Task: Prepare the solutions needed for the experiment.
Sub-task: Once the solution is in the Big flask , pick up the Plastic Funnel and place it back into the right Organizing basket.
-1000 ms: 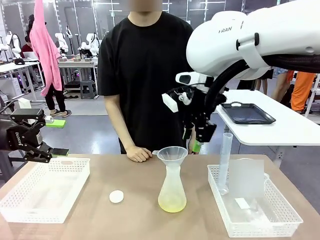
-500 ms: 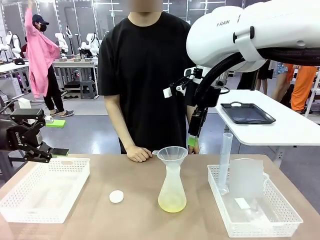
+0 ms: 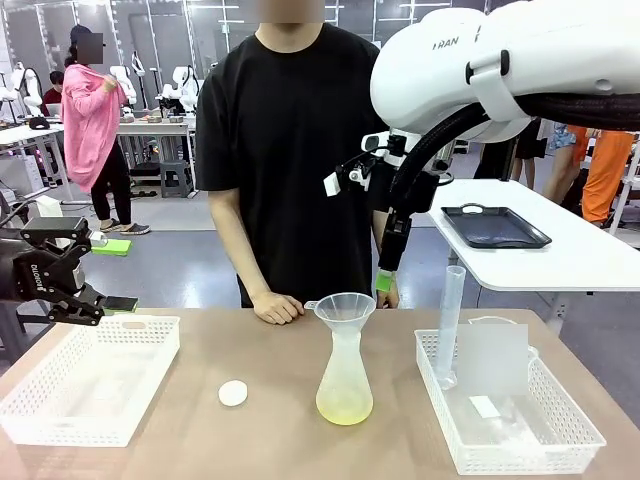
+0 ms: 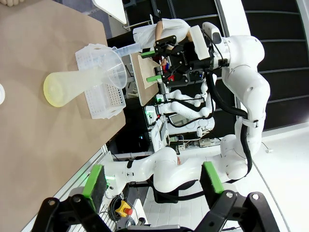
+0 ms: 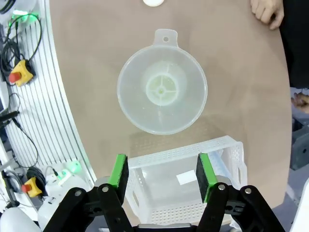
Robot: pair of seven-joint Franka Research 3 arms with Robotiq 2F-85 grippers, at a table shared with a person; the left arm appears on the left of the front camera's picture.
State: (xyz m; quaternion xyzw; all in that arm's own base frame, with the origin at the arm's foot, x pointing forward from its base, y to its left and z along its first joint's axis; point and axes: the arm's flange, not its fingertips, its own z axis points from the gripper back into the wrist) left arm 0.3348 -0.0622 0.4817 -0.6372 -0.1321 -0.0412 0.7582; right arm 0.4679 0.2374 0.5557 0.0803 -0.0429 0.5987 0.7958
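A frosted conical flask (image 3: pixel 345 370) stands mid-table with a clear funnel (image 3: pixel 345 308) in its neck. A little pale yellow solution (image 3: pixel 344 406) lies at its bottom. My right gripper (image 3: pixel 385 280) hangs open just above and behind the funnel's right rim. In the right wrist view the funnel (image 5: pixel 162 94) lies ahead of the spread green pads (image 5: pixel 118 170), nothing held between them. My left gripper (image 3: pixel 115 272) holds open and empty off the table's left edge, over the left basket's far corner. Its wrist view shows the flask (image 4: pixel 72 84) on the table, far off.
A white basket (image 3: pixel 560 440) at the right holds a tall graduated cylinder (image 3: pixel 450 325) and a frosted beaker (image 3: pixel 492 355). An empty white basket (image 3: pixel 60 420) sits at the left. A small white cap (image 3: pixel 233 393) lies between. The person's hand (image 3: pixel 277 308) rests on the far edge.
My right gripper has turned edge-on almost in place. The left arm, flask and person's hand have stayed still.
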